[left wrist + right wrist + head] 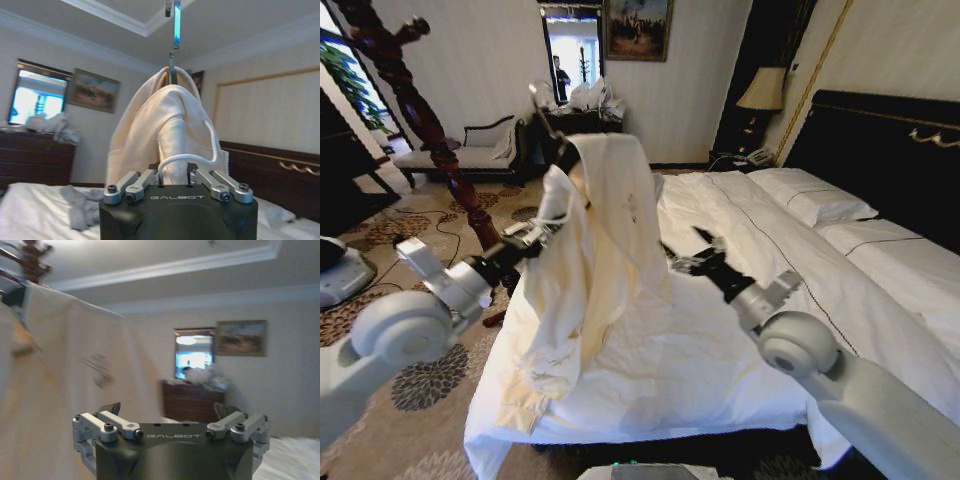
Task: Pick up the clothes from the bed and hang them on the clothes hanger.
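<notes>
The clothes [605, 240] hang over the bed's [740, 350] left edge, between the two claws.

A furnished hotel-style bedroom: a wide bed [880, 270] with white sheets, pillows [815, 200] and a tall dark headboard [900, 150] at the right of the frame; a bedside lamp [762, 92]; patterned carpet [420, 385] lower left; a dark dresser [582, 122], mirror [572, 50] and framed painting [637, 27] against the far wall.

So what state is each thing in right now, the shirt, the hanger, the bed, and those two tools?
Shirt: draped over the hanger, lifted, its tail trailing on the bed.
Hanger: held upright, mostly covered, hook showing.
Bed: made, sheets rumpled.
Left tool: shut on the draped hanger.
Right tool: open, beside the shirt.
</notes>
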`<state>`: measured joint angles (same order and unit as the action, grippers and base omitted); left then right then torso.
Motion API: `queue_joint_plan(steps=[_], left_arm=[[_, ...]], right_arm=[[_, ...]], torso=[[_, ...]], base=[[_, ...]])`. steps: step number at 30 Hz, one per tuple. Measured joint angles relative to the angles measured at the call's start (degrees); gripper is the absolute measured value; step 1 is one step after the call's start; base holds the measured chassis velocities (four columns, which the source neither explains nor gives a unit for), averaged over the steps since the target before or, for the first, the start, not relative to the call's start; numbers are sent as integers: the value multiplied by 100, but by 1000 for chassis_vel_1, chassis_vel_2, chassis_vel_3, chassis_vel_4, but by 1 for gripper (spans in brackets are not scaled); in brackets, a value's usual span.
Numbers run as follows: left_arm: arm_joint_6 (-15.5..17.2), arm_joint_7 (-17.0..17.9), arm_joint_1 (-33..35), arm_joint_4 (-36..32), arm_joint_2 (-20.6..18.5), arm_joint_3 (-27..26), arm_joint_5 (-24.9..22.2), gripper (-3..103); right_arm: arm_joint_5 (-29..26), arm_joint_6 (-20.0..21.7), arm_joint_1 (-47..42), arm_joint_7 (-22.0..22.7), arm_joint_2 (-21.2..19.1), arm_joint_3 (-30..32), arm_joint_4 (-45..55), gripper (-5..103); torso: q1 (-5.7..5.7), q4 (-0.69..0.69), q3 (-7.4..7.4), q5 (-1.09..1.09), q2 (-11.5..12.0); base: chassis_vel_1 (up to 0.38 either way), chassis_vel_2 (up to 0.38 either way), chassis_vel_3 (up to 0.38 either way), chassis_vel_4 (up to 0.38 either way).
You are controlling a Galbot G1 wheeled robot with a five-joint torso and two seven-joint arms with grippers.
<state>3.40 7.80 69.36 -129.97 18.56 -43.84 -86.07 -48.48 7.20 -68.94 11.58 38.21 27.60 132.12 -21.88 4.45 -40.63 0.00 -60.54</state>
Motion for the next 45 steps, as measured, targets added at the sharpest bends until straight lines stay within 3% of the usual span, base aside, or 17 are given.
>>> queue_joint_plan(steps=[6,15,22,30,35,38,41,44,45], left_arm=[[61,52,-42,272,-120,-290,-408,20],[275,59,-267,978,-690,-722,-1137,20],[452,15,-274,1491,-1012,-1124,-1766,20],[625,-154,-348,2107,-1322,-1237,-2145,20],[774,-482,-506,2609,-1592,-1148,-2315,20],[820,-991,-551,3230,-1883,-996,-2309,20],[832,-1237,-542,3505,-2015,-924,-2273,20],[825,-1818,-464,3934,-2319,-766,-2111,20],[825,-1818,-464,3934,-2319,-766,-2111,20]], right_arm=[[93,-1,-740,4,169,689,92,100],[170,22,-1690,53,561,1841,425,100],[392,23,-2246,26,828,2194,704,100],[578,24,-2592,-2,1062,2337,956,100],[777,17,-2778,-55,1241,2338,1085,100],[842,14,-2843,-68,1361,2318,1123,100],[868,13,-2871,-73,1404,2308,1124,100],[913,10,-2915,-79,1456,2287,1124,100],[913,10,-2915,-79,1456,2287,1124,100]], torso=[[0,1,0,0,0],[0,0,0,0,0],[0,0,0,0,0],[0,-1,0,-2,0],[0,1,0,-1,0],[0,0,0,-1,0],[0,-1,0,-1,0],[0,0,0,-1,0],[0,0,0,-1,0]], base=[[0,0,0,0],[0,0,0,0],[0,0,0,0],[0,0,0,0],[0,0,0,0],[0,0,0,0],[0,0,0,0],[0,0,0,0],[0,0,0,0]])
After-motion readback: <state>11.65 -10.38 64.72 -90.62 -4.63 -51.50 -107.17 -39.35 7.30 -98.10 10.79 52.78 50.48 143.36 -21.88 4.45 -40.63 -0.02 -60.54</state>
